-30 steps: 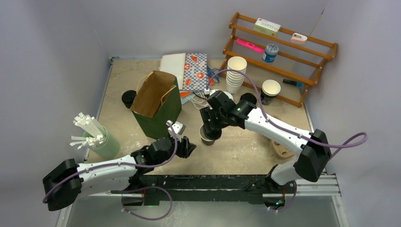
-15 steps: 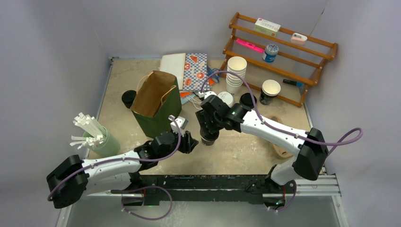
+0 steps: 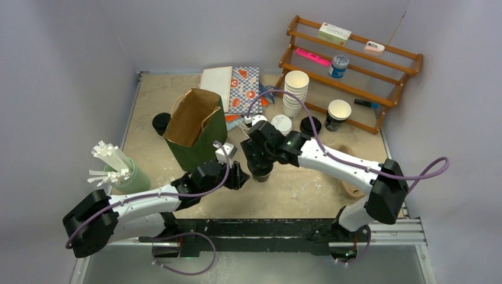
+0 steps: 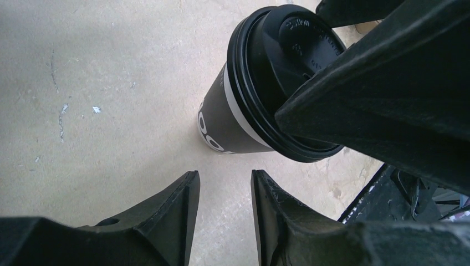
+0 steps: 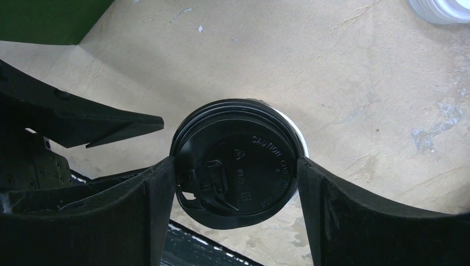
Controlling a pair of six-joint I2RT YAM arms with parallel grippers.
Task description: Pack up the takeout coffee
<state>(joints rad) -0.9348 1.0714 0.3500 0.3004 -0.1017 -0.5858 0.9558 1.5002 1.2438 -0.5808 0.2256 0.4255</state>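
One right end effector (image 5: 235, 185) clamps the round black-lidded cup (image 4: 221, 119); the left end effector (image 4: 224, 182) stands parted.

Coffee cup (image 3: 261, 176) mostly hidden under right gripper (image 3: 258, 167) (top view).

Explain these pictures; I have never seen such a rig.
A left robot arm and a right robot arm are bolted at the near edge of a table. One picture looks down from above; the other two come from cameras on each wrist. The right tool clamps the black lid of a dark coffee cup. The left tool, open and empty, points at it. Also on it: an open paper bag, stacked white cups, a green holder of white sticks and a wooden rack.
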